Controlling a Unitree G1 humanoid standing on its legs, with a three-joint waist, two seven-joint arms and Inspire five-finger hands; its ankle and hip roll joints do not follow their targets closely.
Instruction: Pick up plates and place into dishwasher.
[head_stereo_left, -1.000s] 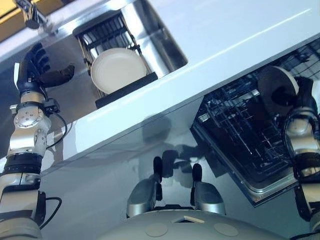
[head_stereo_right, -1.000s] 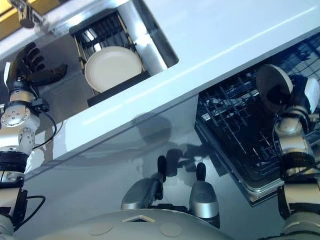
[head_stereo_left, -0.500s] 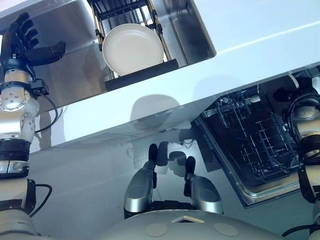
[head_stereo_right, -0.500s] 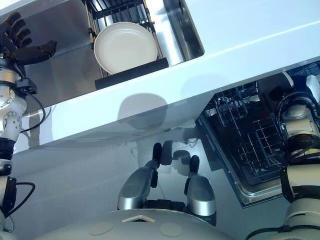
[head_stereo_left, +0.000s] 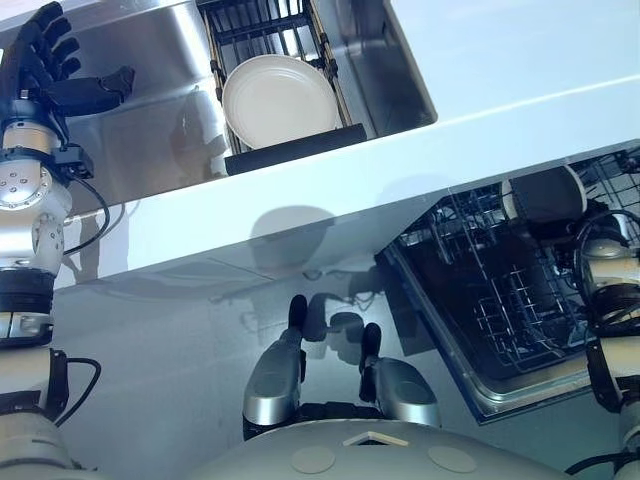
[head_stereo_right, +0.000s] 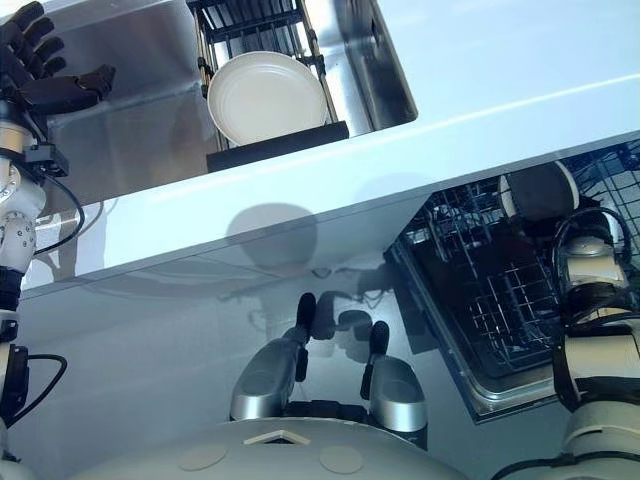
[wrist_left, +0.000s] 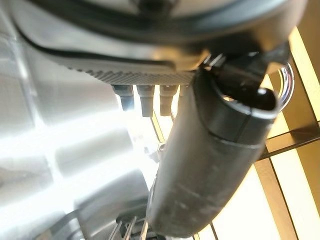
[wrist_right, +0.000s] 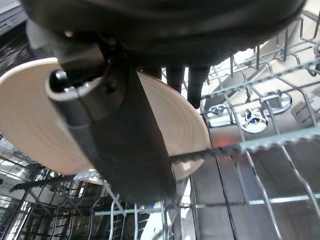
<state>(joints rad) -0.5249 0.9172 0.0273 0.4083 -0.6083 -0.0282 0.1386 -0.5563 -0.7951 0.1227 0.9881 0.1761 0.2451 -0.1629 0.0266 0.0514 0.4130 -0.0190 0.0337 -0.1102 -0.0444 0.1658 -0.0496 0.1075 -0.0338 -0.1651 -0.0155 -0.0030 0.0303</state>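
Plate (wrist_right: 30, 125) released from right hand (wrist_right: 120, 140), at dishwasher rack (wrist_right: 260, 144)

Location: a kitchen. Before me runs a white worktop (head_stereo_left: 520, 60) with a stainless-steel sink (head_stereo_left: 140, 140) let into it. A black wire dish rack (head_stereo_left: 262, 25) sits in the sink and carries a cream plate (head_stereo_left: 278, 100). Below the worktop's edge a dishwasher (head_stereo_left: 520, 385) stands open, its wire basket (head_stereo_left: 490, 300) drawn out.
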